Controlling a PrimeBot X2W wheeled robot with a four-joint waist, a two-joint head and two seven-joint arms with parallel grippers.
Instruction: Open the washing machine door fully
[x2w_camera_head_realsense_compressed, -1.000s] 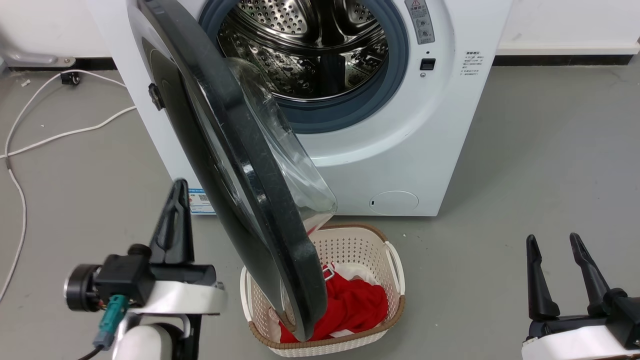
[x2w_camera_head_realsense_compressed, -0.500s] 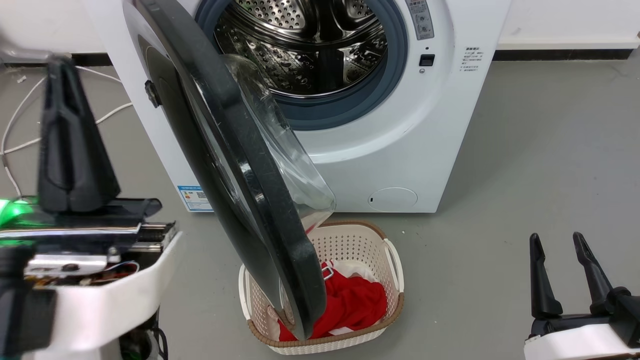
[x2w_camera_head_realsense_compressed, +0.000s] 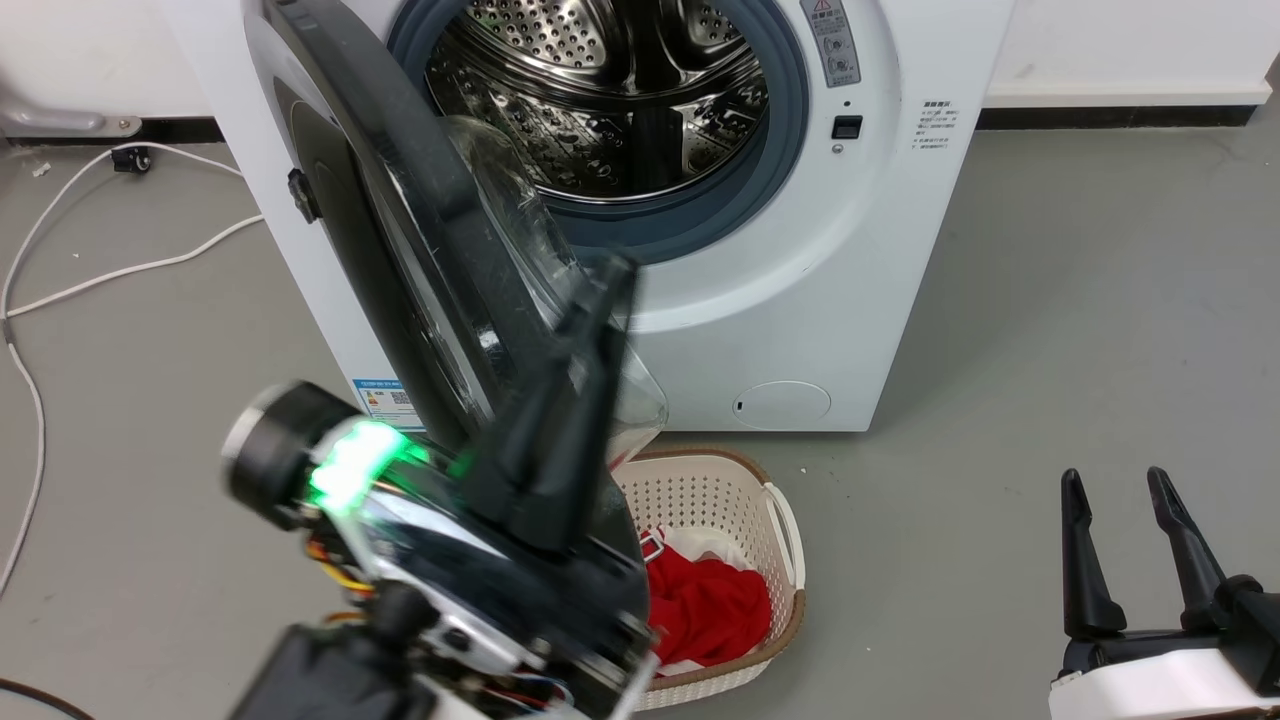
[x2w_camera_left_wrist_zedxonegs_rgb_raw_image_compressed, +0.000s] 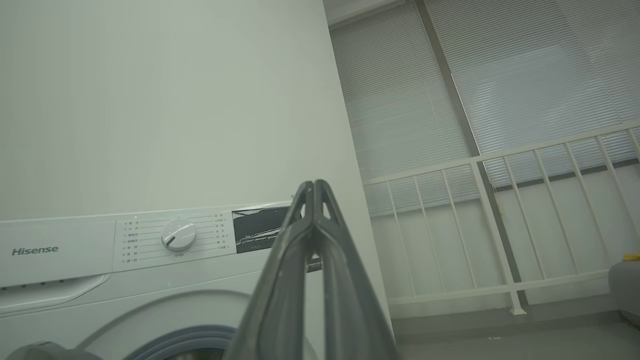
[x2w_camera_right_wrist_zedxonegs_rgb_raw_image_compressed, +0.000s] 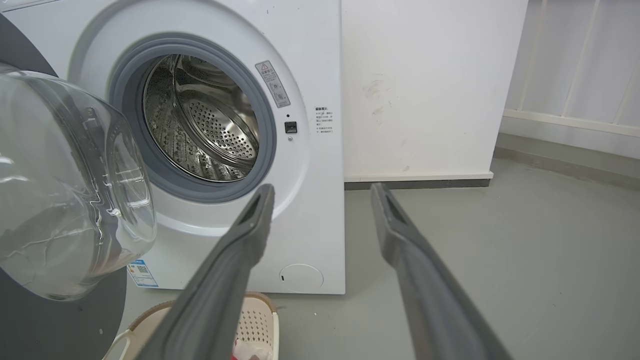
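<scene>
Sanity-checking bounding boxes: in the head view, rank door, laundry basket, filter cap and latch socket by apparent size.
1. washing machine door, largest, though nearest the camera.
2. laundry basket, partly behind the door and left gripper.
3. filter cap.
4. latch socket, smallest.

The left pincer (x2w_camera_head_realsense_compressed: 612, 275) is made up of two long dark fingers, tapered to narrow tips and pierced by slim slots near the ends. Its wrist is clad in glossy black. A bright green light (x2w_camera_head_realsense_compressed: 350, 465) is set into that housing, and a dark round cap (x2w_camera_head_realsense_compressed: 262, 462) edged in silver is seen at its 9 o'clock. Thin orange and yellow wires (x2w_camera_head_realsense_compressed: 335, 568) are exposed at 6 o'clock of the light. The right pincer (x2w_camera_head_realsense_compressed: 1113, 480) is built of two black fingers, thickened at the base and carried on a black block above a white shell (x2w_camera_head_realsense_compressed: 1130, 690).
</scene>
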